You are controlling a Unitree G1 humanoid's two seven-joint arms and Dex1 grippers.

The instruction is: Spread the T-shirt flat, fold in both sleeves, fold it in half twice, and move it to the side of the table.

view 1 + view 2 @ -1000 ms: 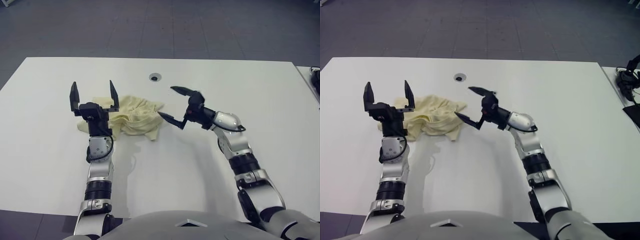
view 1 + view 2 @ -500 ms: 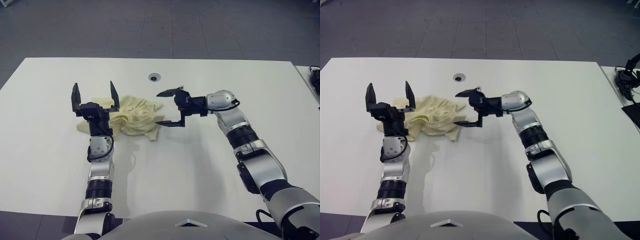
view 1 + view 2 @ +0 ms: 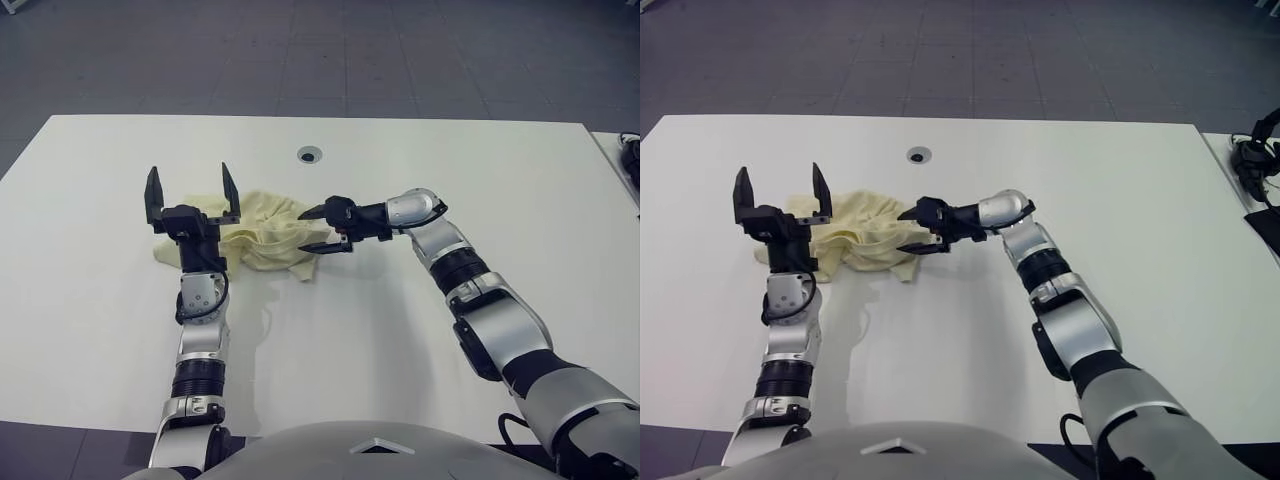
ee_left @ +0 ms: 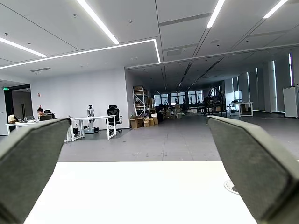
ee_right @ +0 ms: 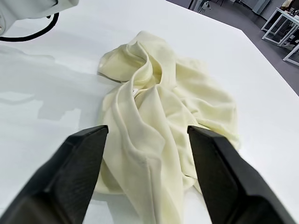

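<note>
The white table [image 3: 450,160] before me bore a crumpled pale yellow T-shirt [image 3: 270,235] on its left half, near a round cable hole [image 3: 310,154] toward the far edge.

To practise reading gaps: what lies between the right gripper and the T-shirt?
Nothing. In the right wrist view the right gripper holds its open fingers either side of the crumpled T-shirt, at its edge on the white table.

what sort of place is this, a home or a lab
Probably an open-plan office or robotics lab: long ceiling light strips, desks with an office chair, and stacked cardboard boxes beyond the white table.
</note>
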